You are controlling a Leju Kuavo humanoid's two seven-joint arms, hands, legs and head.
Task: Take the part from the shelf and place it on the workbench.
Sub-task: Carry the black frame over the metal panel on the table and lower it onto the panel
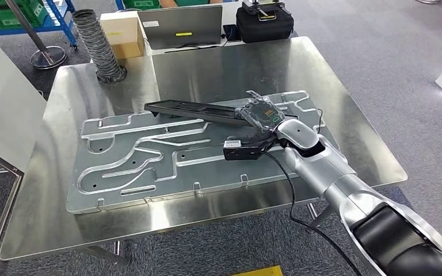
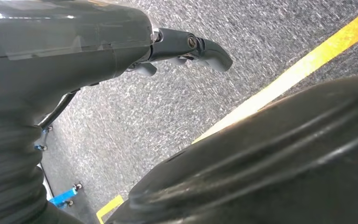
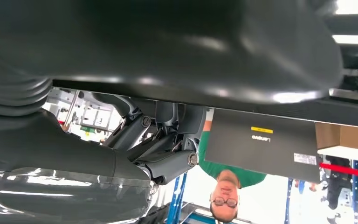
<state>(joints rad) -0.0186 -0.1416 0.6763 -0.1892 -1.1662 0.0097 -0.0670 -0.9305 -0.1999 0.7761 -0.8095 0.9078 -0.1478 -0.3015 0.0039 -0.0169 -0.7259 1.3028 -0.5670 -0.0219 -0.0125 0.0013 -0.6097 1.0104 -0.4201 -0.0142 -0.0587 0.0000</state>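
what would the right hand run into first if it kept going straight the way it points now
The right hand, gripping the long black part, points across the workbench toward the far left. Going straight on, it would probably first reach the ribbed grey hose standing near that corner, though depth and height are hard to judge.

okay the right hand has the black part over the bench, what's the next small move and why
Probably lower it a little, then let go. The right hand grips one end of the long black part, whose far end looks to be on the metal plate on the workbench.

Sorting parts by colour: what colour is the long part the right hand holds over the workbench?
Black; the long part in the right hand shows best in the head view.
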